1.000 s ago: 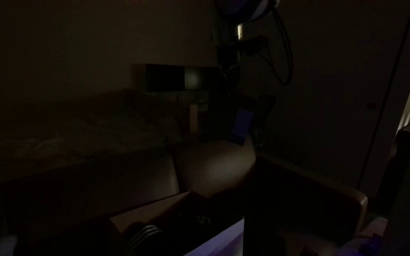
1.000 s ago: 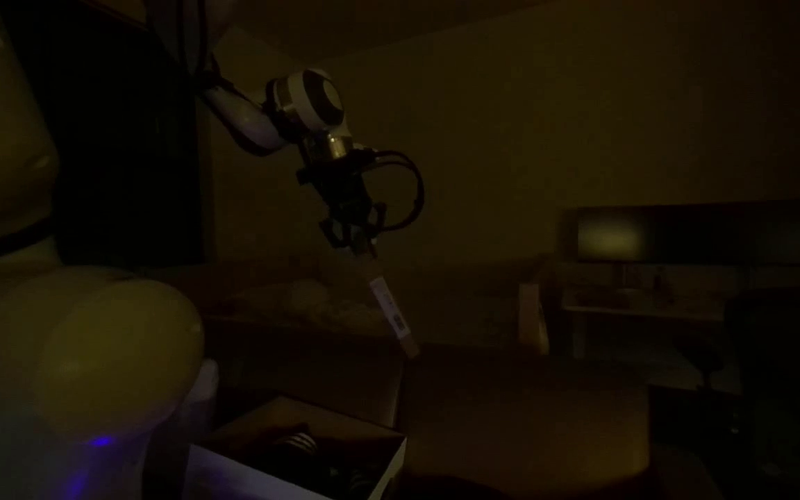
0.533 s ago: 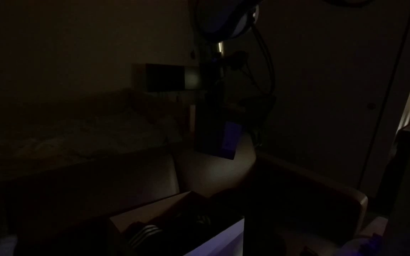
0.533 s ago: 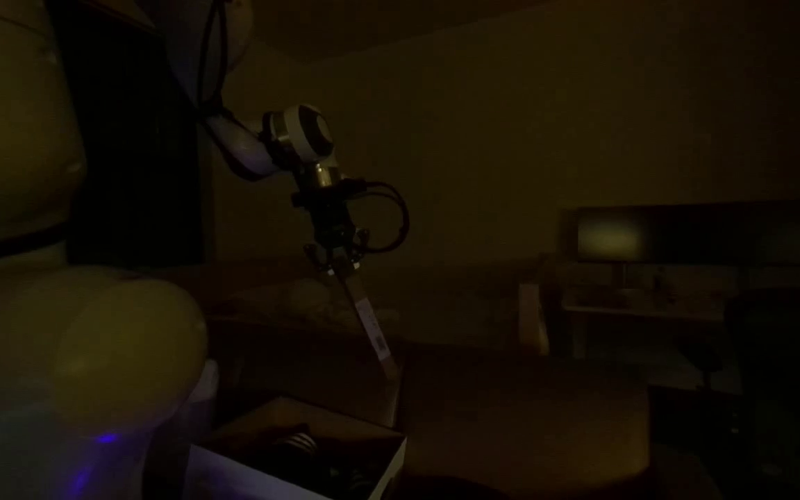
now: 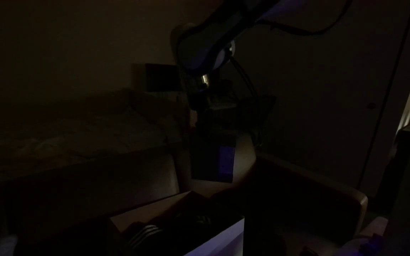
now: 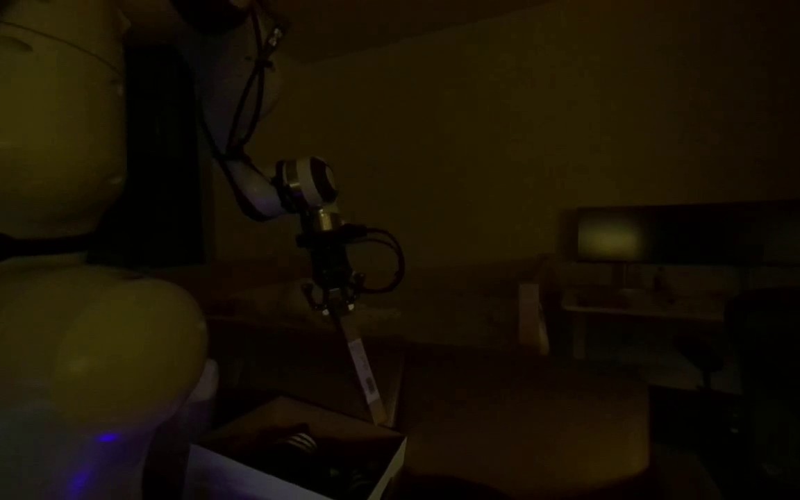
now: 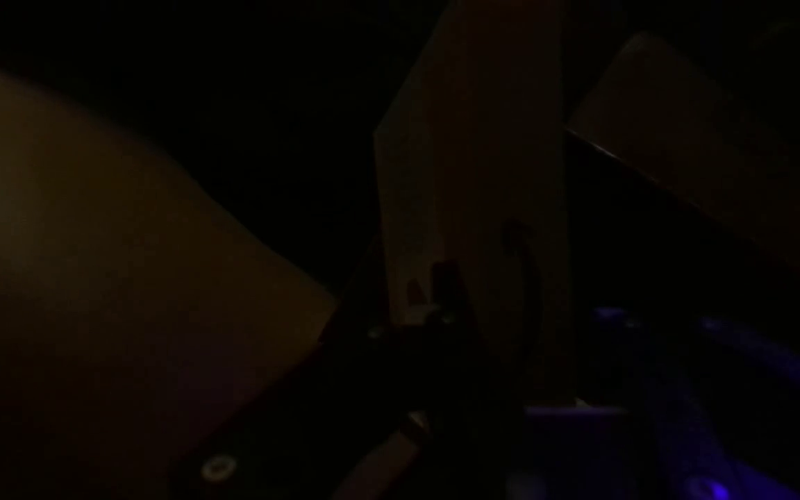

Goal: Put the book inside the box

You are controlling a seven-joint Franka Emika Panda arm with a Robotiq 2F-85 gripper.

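In both exterior views the open box (image 6: 233, 479) sits close and unmoved. Beyond it, the gripper (image 6: 339, 310), clamped on the book's upper end, has come down and in, bringing the book (image 6: 359, 364) to the box's far rim. It hangs tilted, apparently not inside; whether it touches cannot be told. I judge the carry nearly done, lowering left. The box has stiff, flat walls around dark, pale-striped cloth (image 6: 296, 442); the book looks a rigid slab with a pale label (image 6: 364, 373); the sofa (image 6: 525, 417) behind, smooth and rounded.
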